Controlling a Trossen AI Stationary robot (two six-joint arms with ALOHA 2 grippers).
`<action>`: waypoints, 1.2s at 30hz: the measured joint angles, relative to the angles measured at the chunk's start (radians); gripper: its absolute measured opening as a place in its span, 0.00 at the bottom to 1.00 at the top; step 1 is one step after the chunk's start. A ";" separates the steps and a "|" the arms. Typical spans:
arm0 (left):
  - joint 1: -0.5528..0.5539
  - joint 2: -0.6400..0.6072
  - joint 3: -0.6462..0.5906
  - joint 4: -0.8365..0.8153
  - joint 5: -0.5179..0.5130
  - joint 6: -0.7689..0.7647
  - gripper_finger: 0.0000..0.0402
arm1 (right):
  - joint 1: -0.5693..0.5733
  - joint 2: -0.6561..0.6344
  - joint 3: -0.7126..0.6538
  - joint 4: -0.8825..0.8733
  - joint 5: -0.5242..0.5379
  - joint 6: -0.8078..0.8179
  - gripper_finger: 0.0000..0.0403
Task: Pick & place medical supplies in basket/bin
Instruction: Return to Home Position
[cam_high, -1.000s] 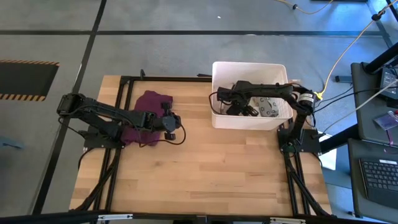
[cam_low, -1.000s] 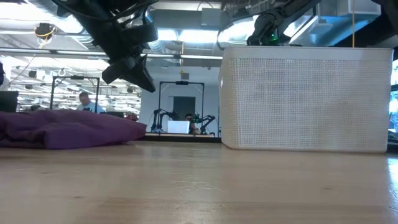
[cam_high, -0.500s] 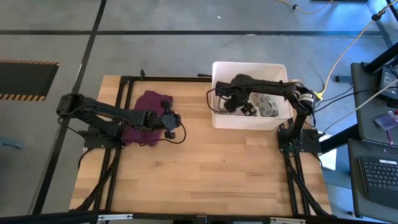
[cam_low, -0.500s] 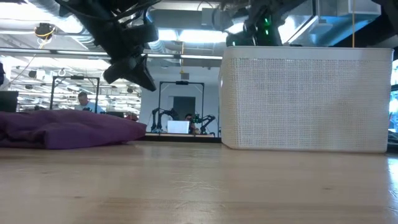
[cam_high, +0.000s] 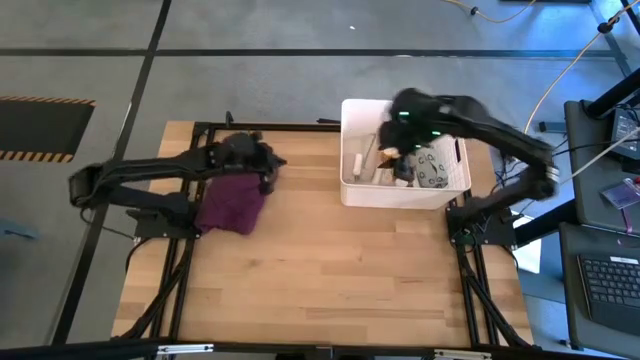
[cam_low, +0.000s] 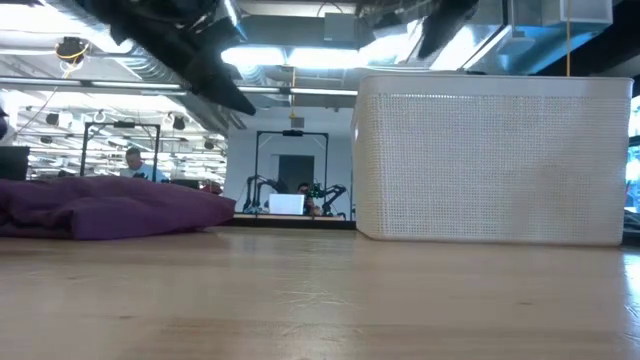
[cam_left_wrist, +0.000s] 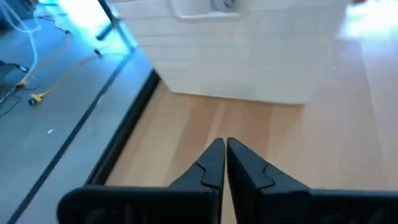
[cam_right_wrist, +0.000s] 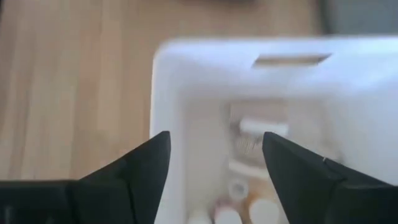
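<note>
Standing on the plank-wood bench (cam_high: 330, 280), the white rectangular mesh-textured plastic bin (cam_high: 350, 192) holds the medical supplies (cam_high: 428, 170).
Right gripper (cam_right_wrist: 214, 143) hangs above it, fingers wide apart, empty; left gripper (cam_left_wrist: 224, 146) pinched together, empty, over bare wood.

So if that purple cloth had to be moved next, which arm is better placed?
Probably the left. The left pincer, shut, hangs by the edge of the purple cloth, while the right pincer is open above the white tub, farther off.
</note>
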 joint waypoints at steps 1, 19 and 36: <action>0.023 -0.028 -0.028 0.024 0.020 -0.009 0.03 | 0.008 -0.057 -0.039 0.051 0.005 0.046 0.64; 0.111 -0.595 -0.387 0.173 0.033 -0.131 0.03 | 0.445 -0.717 -1.005 0.987 0.032 0.608 0.64; 0.111 -0.772 -0.418 0.088 0.092 -0.206 0.03 | 0.854 -0.865 -1.402 1.451 -0.032 0.548 0.64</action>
